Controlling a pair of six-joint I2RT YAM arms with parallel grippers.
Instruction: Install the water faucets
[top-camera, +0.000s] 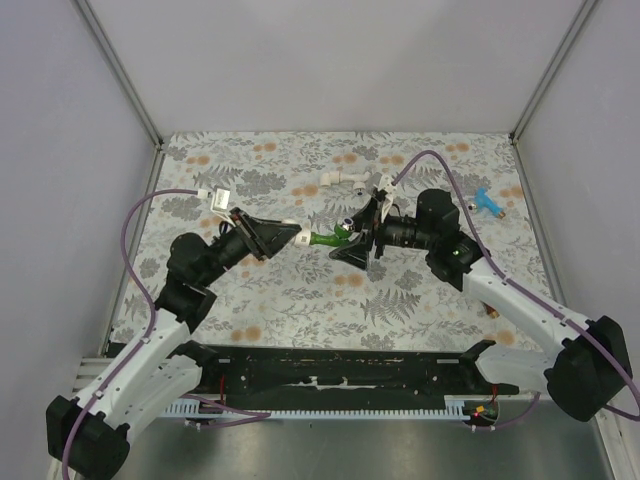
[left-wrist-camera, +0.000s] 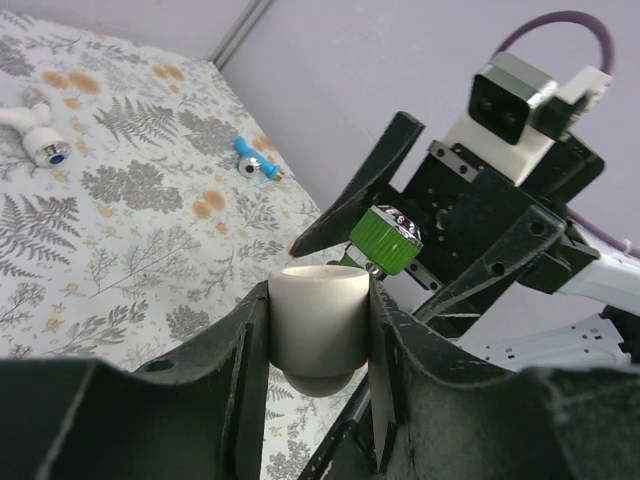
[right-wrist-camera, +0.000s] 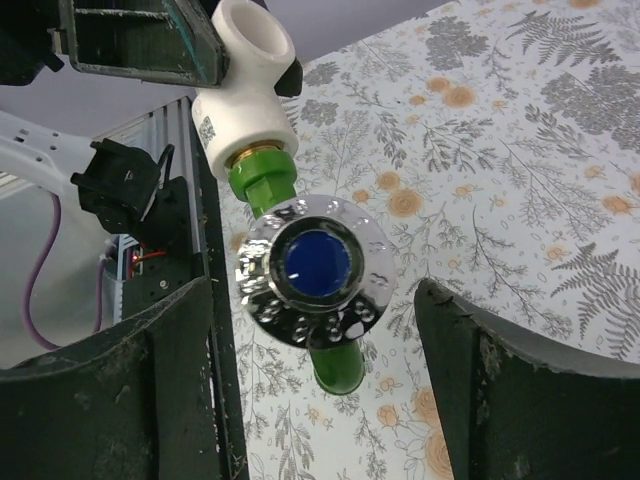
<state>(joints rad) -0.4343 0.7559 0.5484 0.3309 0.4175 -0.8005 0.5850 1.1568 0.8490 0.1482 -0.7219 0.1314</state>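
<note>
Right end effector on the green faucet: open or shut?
Open. The right end effector has both fingers clear of the green faucet; the left end effector holds the white fitting joined to it.

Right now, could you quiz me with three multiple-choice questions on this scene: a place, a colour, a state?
1. Where is the blue faucet? A) lying on the table, far right B) in the left jaws C) screwed into a fitting
2. What colour is the faucet between the arms? A) red B) green C) yellow
3. How do the right jaws stand? A) shut on the faucet B) open either side of its handle C) out of view
1 A: it lies there alone. 2 B: the green faucet sticks out of the white fitting in the left jaws. 3 B: gaps show beside the chrome cap.
</note>
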